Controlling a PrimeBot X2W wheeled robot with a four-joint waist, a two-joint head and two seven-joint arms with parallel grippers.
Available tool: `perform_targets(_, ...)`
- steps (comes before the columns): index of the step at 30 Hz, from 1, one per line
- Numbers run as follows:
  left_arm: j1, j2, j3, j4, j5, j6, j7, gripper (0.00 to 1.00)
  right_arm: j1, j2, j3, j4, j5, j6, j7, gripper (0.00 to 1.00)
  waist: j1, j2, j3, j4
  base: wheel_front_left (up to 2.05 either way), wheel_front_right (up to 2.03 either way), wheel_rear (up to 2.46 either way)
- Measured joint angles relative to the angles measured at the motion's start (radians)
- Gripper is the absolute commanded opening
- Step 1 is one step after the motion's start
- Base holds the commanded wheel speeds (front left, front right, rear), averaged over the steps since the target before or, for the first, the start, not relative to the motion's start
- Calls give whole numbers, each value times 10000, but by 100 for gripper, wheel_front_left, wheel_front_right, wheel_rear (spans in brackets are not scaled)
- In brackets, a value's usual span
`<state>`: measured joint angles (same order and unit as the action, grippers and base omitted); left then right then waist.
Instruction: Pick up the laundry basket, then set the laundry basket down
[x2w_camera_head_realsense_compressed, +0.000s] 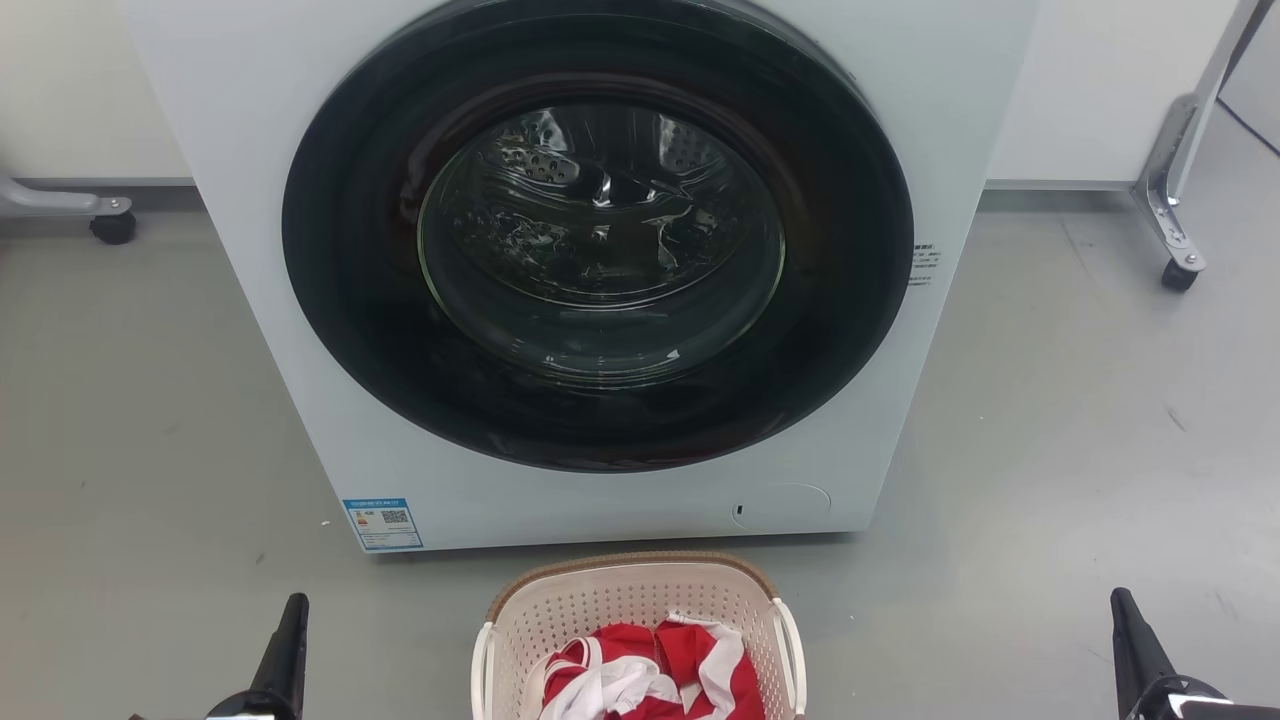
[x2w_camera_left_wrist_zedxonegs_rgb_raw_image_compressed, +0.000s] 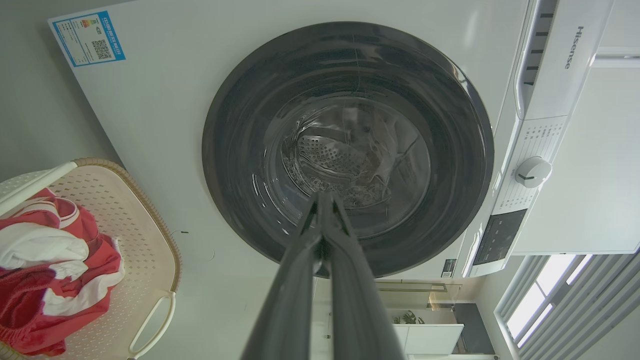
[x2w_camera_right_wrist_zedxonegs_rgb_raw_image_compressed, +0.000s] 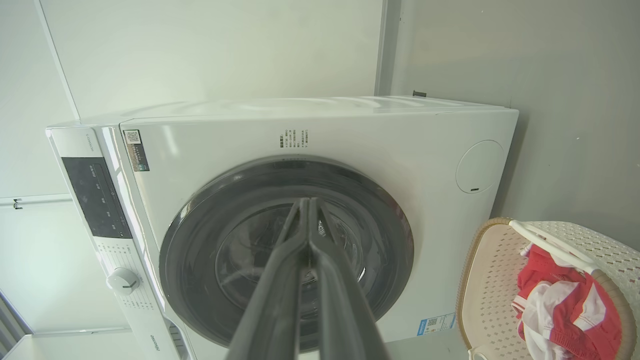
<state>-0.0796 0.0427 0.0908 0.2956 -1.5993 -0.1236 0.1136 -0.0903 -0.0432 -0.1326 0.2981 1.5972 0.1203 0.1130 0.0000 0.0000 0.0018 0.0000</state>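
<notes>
**Room Condition: Laundry Area**

White front-loading washer (x2w_camera_head_realsense_compressed: 560, 510), door shut, stands dead ahead, between the left claw (x2w_camera_head_realsense_compressed: 295, 605) and the right claw (x2w_camera_head_realsense_compressed: 1120, 600). Grey floor (x2w_camera_head_realsense_compressed: 1050, 450), lightly scuffed. White wall (x2w_camera_head_realsense_compressed: 1100, 90) behind. A castored metal frame leg (x2w_camera_head_realsense_compressed: 1175, 200) stands beyond each claw, outboard. Daylit slatted window (x2w_camera_left_wrist_zedxonegs_rgb_raw_image_compressed: 550, 295) past the left claw.

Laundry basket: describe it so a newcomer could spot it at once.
Find the big white washing machine with the dark round door. On the floor just before it sits the laundry basket: cream, perforated, brown-rimmed, holding red-and-white clothes, far smaller than the machine.
</notes>
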Motion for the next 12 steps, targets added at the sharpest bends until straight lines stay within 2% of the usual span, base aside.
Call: perform_targets(12,0,-2,0,0,0,0,0,0,0,2,0,0,0,2,0,0,0,0,1,0,0,0,0)
